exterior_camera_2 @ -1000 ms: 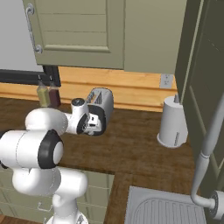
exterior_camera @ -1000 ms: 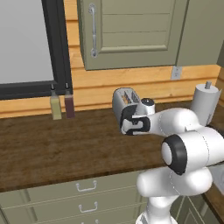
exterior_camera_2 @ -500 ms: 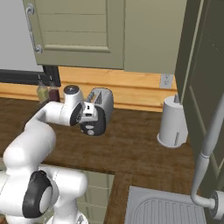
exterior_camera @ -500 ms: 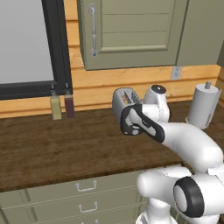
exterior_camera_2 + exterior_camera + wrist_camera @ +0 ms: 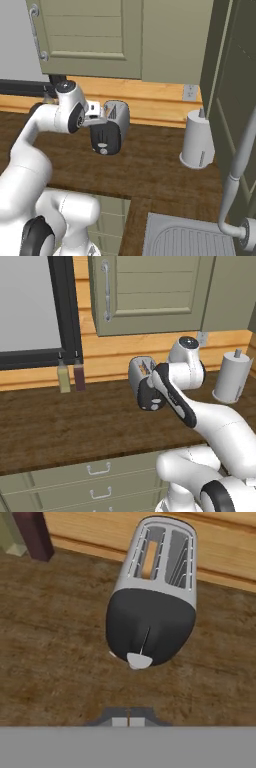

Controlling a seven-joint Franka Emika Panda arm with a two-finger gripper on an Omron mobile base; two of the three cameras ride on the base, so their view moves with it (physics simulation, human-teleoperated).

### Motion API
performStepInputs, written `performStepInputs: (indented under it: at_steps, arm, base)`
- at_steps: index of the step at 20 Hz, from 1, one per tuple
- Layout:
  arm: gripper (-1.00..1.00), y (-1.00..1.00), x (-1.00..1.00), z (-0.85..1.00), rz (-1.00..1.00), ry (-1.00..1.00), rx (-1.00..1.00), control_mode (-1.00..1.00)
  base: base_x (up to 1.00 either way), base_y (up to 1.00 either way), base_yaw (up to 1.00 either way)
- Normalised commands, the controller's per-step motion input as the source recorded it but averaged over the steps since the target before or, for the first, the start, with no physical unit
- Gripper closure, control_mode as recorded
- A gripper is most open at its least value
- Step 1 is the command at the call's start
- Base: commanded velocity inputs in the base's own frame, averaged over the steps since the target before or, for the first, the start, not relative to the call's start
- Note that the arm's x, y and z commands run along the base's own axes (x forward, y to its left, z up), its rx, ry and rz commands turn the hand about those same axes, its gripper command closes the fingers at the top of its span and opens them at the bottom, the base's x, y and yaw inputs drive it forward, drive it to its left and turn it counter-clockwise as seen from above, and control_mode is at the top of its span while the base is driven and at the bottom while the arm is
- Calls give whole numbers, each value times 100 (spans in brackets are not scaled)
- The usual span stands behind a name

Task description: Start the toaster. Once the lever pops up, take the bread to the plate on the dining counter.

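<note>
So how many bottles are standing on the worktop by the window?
2: a pale olive bottle and a dark brown bottle, side by side against the wooden back wall, left of the toaster. More may be hidden behind the arm.

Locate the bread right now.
The bread sits down in one slot of the toaster, on the dark wooden worktop by the wood wall; in the hand view it is the left slot, above the lever.

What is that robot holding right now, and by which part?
Nothing. The tool is shut with its two tips pressed together and empty, short of the toaster. The bread sits down in one slot, untouched.
</note>
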Motion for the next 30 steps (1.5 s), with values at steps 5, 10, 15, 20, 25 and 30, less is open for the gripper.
performStepInputs:
  at_steps: [5,10,15,20,25,30]
  arm:
    - [-100,26,33,21,-6,-13,-5,-100]
    - [-100,13,36,14,-12,-9,0,-100]
    - [-100,0,23,0,-7,-8,0,-100]
    - [-100,0,1,-11,-7,-20,3,-100]
    - [-100,0,0,-3,-3,-15,4,-100]
    - [-100,0,0,0,0,0,0,-100]
  base:
    - [0,0,0]
    - [0,0,0]
    - [0,0,0]
    - [0,0,0]
    - [0,0,0]
    - [0,0,0]
